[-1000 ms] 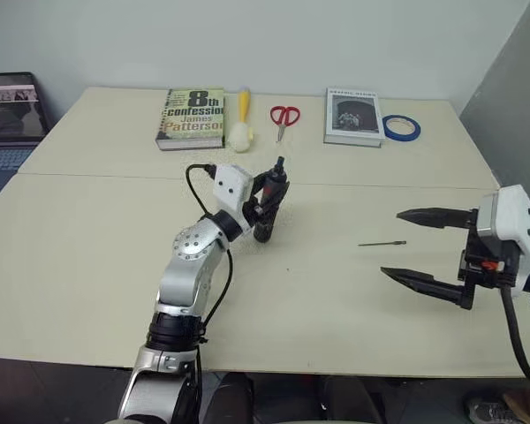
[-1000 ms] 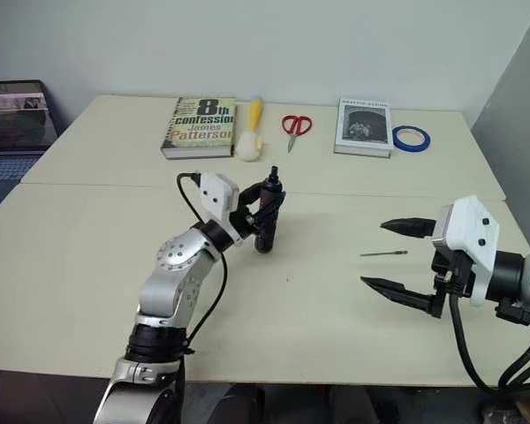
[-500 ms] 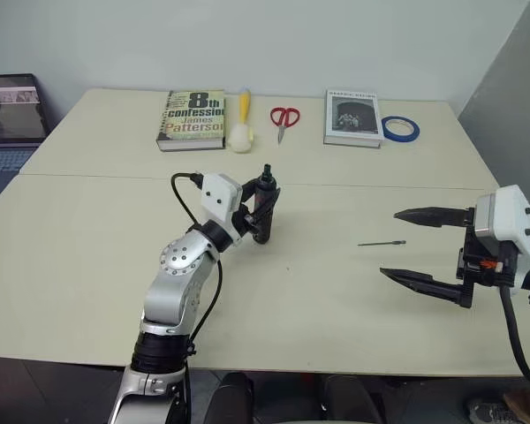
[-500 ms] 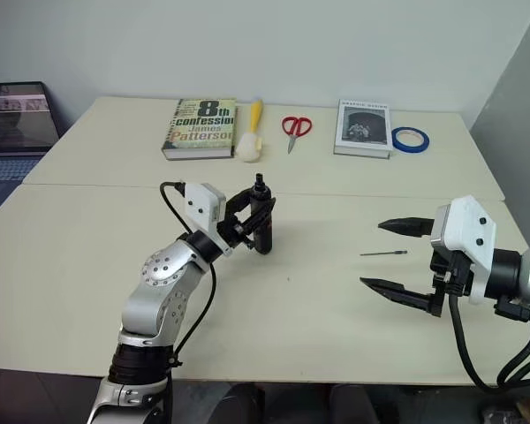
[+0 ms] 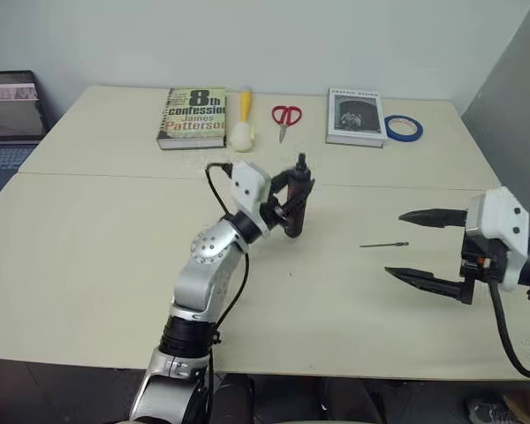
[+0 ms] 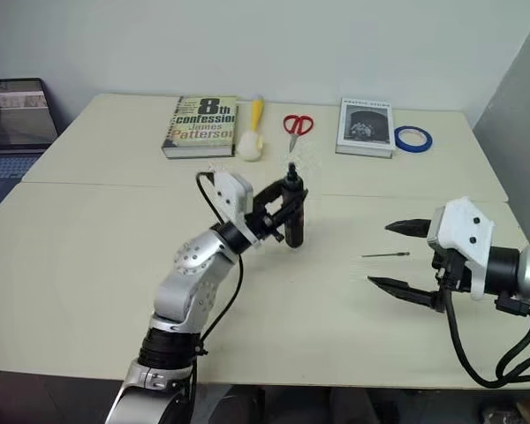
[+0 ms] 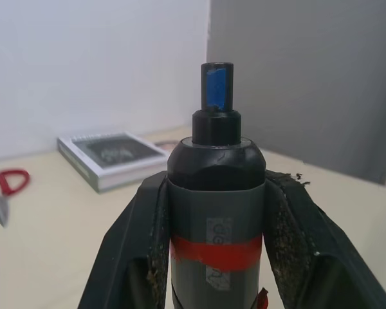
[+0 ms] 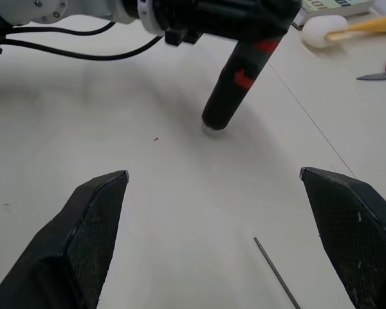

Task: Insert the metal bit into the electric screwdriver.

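Now that my left tool, clenched on the screwdriver, has swung toward frame centre, the bit lies nearer; my right tool gapes wide beside it.

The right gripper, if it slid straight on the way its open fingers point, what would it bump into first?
Probably the metal bit lying on the table ahead of the right gripper; beyond that, the electric screwdriver. Depth is uncertain.

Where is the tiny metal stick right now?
The thin dark grey metal bit lies flat on the beige table, on the robot's right side, just beyond the open right pincer, apart from its fingers.
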